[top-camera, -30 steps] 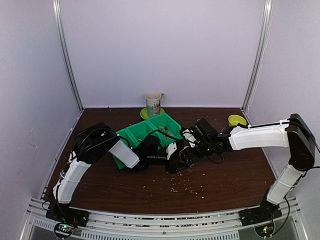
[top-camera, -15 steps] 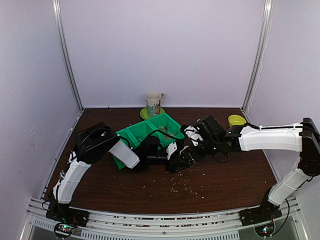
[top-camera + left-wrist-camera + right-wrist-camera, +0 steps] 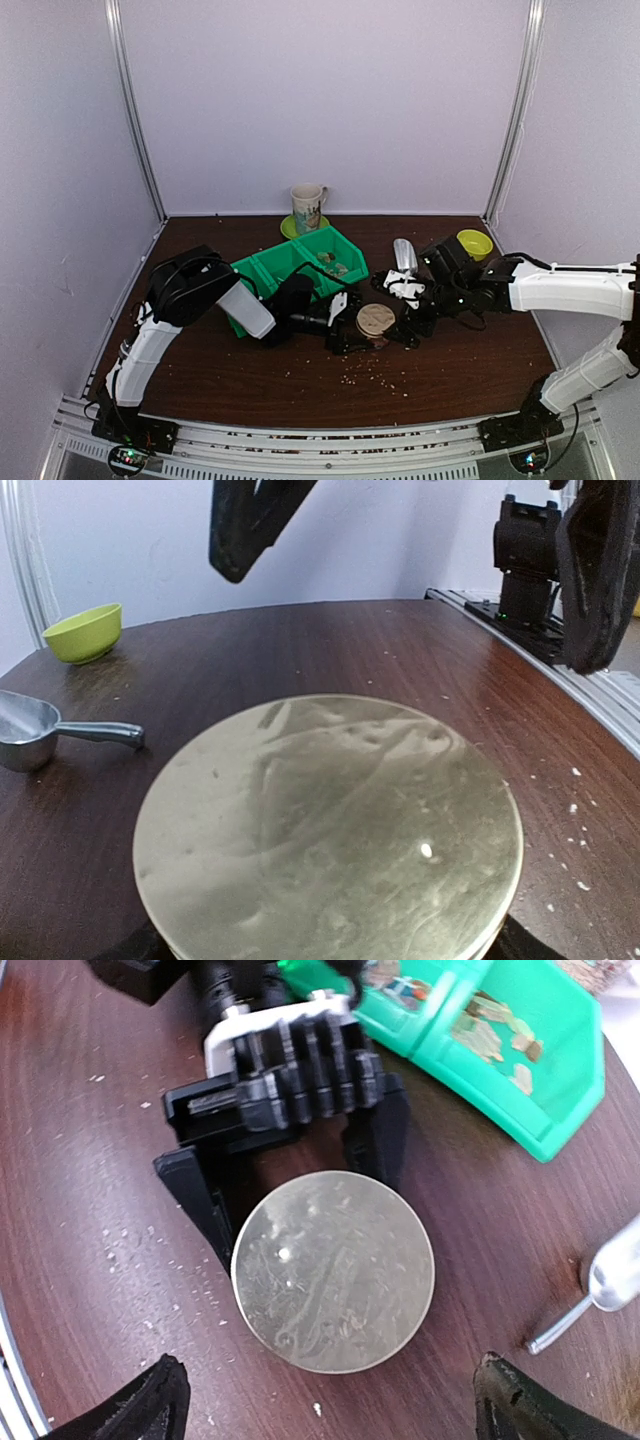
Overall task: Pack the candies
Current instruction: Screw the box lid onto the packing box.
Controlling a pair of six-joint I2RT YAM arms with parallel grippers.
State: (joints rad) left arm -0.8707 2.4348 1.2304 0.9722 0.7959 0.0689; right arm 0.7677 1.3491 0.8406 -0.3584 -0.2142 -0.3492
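The left claw (image 3: 312, 1215) is closed on the lidded jar (image 3: 376, 322), one black finger on either side of it, so the round tan lid (image 3: 333, 1270) sits between them and faces straight up. The right claw (image 3: 335, 1408) hangs above the jar with its two dark fingertips (image 3: 150, 1400) spread wide and nothing between them; from the left wrist the same fingers show as dark shapes over the lid, apart from it. The jar stands on the dark wooden bench (image 3: 250, 370), about midway between the two arms. Just beyond the left claw lies the green bin (image 3: 545, 1120), tilted against the bench edge line, and the candies (image 3: 405, 988) lie in its compartments as small pieces of mixed colours, with flatter tan and green bits in the next compartment. Whether any are in the jar cannot be told, since the lid hides it. Pale specks (image 3: 375, 375) are scattered on the bench near the jar, toward the arm bases. A metal scoop (image 3: 404, 255) lies to the right of the bin, a yellow-green bowl (image 3: 474, 241) further right, and a mug (image 3: 308, 207) at the back wall.
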